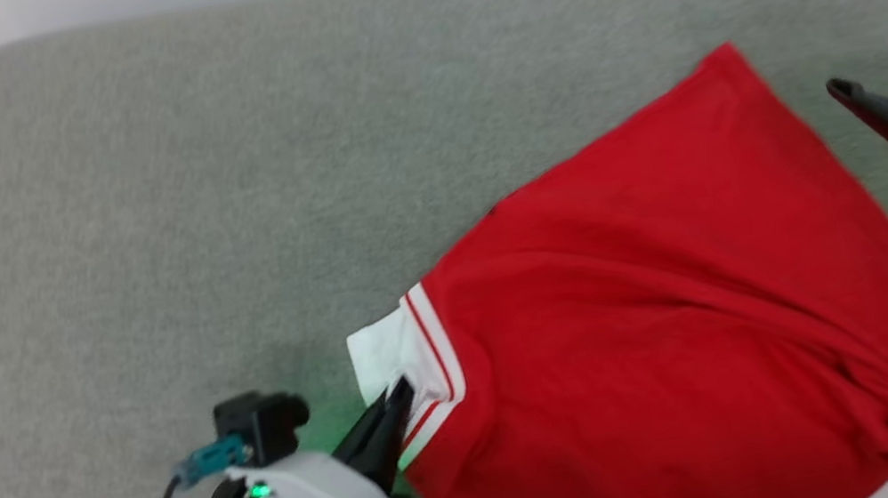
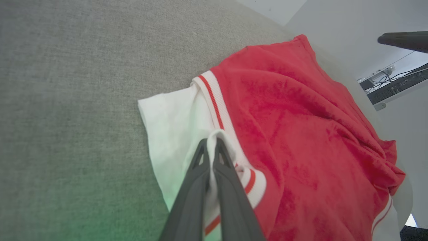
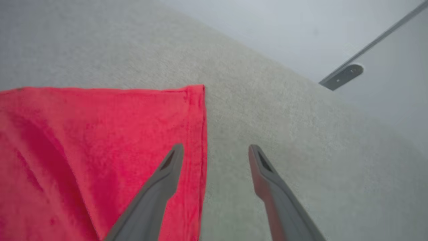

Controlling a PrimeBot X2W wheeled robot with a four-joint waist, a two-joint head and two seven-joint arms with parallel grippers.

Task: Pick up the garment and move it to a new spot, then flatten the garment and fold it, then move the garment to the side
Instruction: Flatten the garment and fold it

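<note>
Because the garment lies red back up and only partly spread, I judge the work to be at the flattening stage rather than the folding one. It covers the right-hand part of the surface. Its body slants from the near edge up toward the far edge on the right, where one square hem corner lies flat and crisp. Toward the near right the cloth is bunched into deep folds, and long creases run across the body, so it is not yet smooth enough to fold.

At the garment's left side a white sleeve with striped trim fans out on the surface. The left gripper has its fingers pressed together on a pinch of that sleeve next to the trim, with white cloth squeezed up between the tips. Holding there makes sense. The sleeve end is an anchor from which the shoulder can be drawn out toward the left edge to take up slack.

The right gripper sits by the hem corner with its fingers spread wide and nothing between them. One finger is over the garment's side edge, the other over bare surface. Whether either tip touches, I cannot tell. Straddling the edge like that looks like a stance for taking hold of the hem side, so the two arms could tension the cloth between opposite ends.
</note>
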